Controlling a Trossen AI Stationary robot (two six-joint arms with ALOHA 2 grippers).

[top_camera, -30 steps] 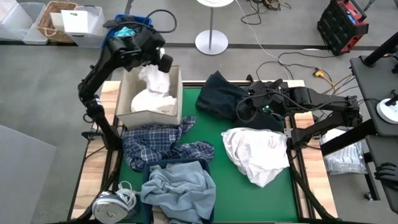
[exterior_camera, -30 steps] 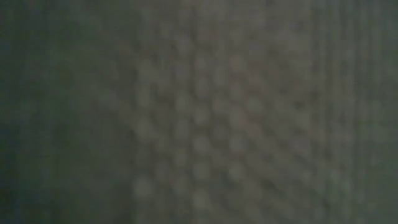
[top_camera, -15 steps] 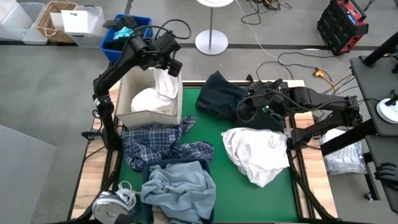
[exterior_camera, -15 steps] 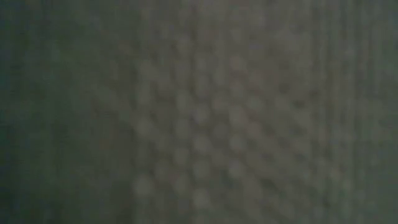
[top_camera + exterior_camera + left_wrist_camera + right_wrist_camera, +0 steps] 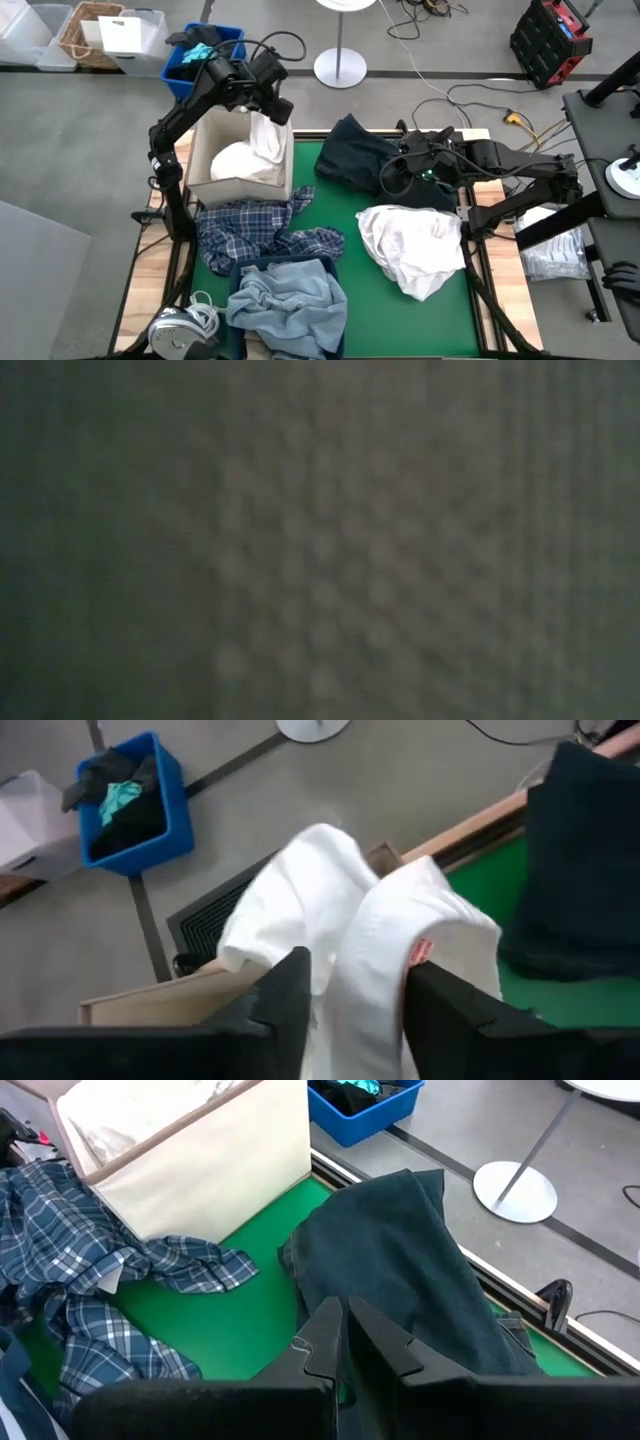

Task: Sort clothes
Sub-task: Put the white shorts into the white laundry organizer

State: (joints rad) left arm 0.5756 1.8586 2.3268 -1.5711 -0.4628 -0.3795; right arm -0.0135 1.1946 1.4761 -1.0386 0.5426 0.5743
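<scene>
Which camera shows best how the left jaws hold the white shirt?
The left wrist view: the soft white cotton shirt sits pinched between the left gripper jaws. The high view shows it hanging down into the beige box. The low view shows nothing; the right wrist view misses it.

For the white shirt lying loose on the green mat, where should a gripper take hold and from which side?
Judging by the high view, the white shirt lies crumpled flat on the mat, with raised folds near its middle. A pinch from straight above on one of those ridges looks best, since its edges lie thin against the mat. The right gripper sits nearest, just beyond it over the dark navy piece.
</scene>
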